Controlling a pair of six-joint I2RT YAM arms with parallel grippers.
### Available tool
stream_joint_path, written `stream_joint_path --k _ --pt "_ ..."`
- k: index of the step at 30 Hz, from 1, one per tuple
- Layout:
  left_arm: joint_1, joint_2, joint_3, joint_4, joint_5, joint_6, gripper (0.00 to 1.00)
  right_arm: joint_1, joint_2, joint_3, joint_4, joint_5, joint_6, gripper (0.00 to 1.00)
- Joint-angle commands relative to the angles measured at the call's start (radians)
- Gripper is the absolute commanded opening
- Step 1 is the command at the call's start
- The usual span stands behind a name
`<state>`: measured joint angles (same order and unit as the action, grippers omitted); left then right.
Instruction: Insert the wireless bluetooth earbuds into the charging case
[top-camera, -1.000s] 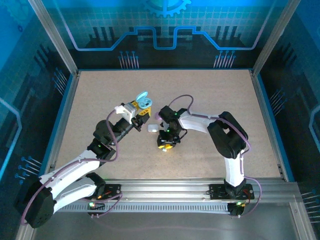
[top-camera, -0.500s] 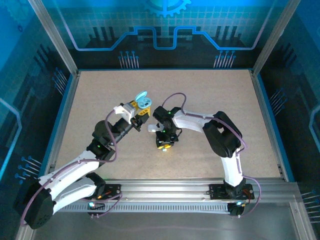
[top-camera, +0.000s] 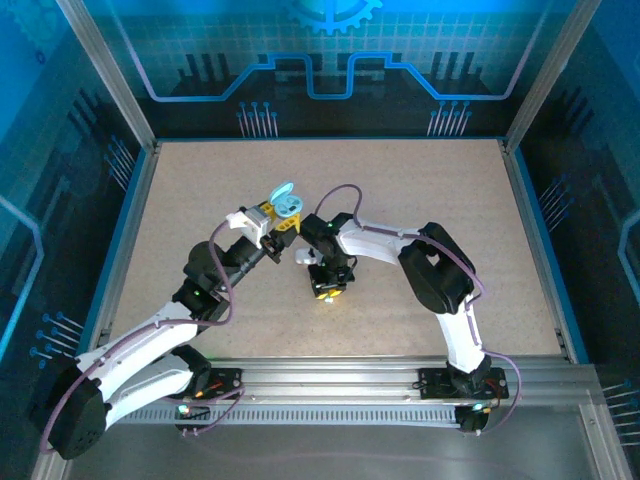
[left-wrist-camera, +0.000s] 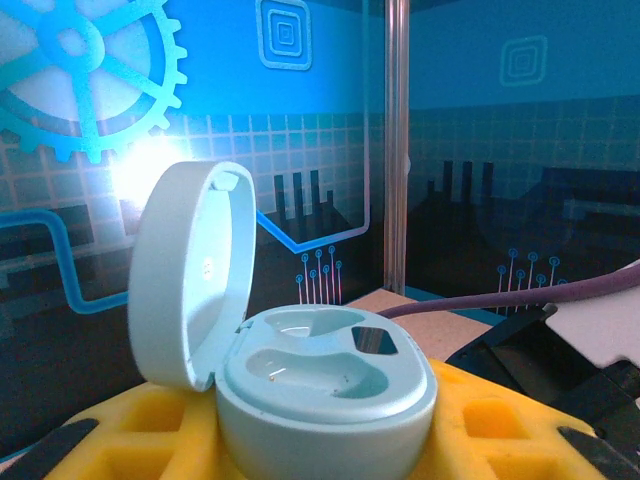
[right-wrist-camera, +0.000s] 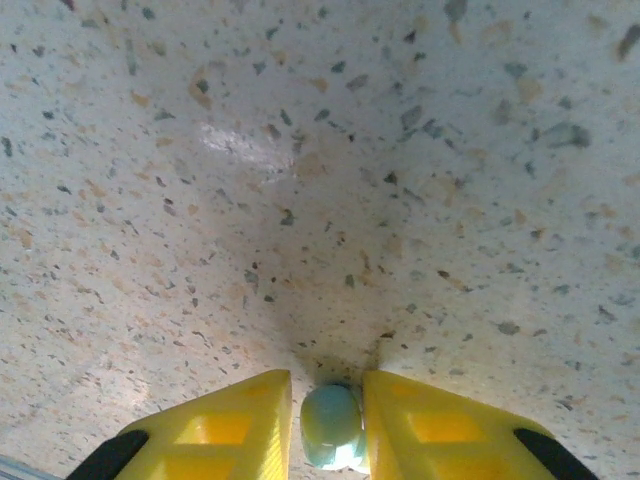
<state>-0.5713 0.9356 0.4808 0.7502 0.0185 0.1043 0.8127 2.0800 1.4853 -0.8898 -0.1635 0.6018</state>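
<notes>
**Teal bud between open fingers on the table, open case held up beside it**

From where I stand, the left gripper (top-camera: 278, 220) is raised over the middle of the table (top-camera: 430, 200), left of centre. It is clamped on the light teal charging case (top-camera: 285, 206). In the left wrist view its yellow fingers (left-wrist-camera: 105, 440) press against the lower body of the case (left-wrist-camera: 325, 395) from either side. The case sits upright with its round lid (left-wrist-camera: 185, 275) swung up and back on the left. Two moulded hollows show in the top face, and there is a small dark square beside the farther one.

Just to the right and a little nearer, the right gripper (top-camera: 328, 287) points straight down at the table. The right arm bends in from the right side. In the right wrist view the two yellow fingers (right-wrist-camera: 235, 425) stand on the speckled surface (right-wrist-camera: 300, 150). One teal earbud (right-wrist-camera: 332, 428) sits in the narrow gap between them, and a slim space shows at its left side, so the gripper (right-wrist-camera: 330, 395) is not yet closed on the bud. The bud is still down at table level.

A small white item (top-camera: 303, 257) lies on the table between the two grippers, just left of the right wrist. It is too small for me to make out what it is.
</notes>
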Motion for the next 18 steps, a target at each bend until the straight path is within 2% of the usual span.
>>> stream_joint_path --k 1,18 --pt "0.006 -0.021 -0.011 0.015 -0.011 0.001 0.31 0.026 0.036 0.022 -0.068 0.022 -0.020 0.26" --pt "0.006 -0.027 -0.010 0.013 -0.009 -0.004 0.31 0.041 0.060 0.038 -0.103 0.038 -0.039 0.24"
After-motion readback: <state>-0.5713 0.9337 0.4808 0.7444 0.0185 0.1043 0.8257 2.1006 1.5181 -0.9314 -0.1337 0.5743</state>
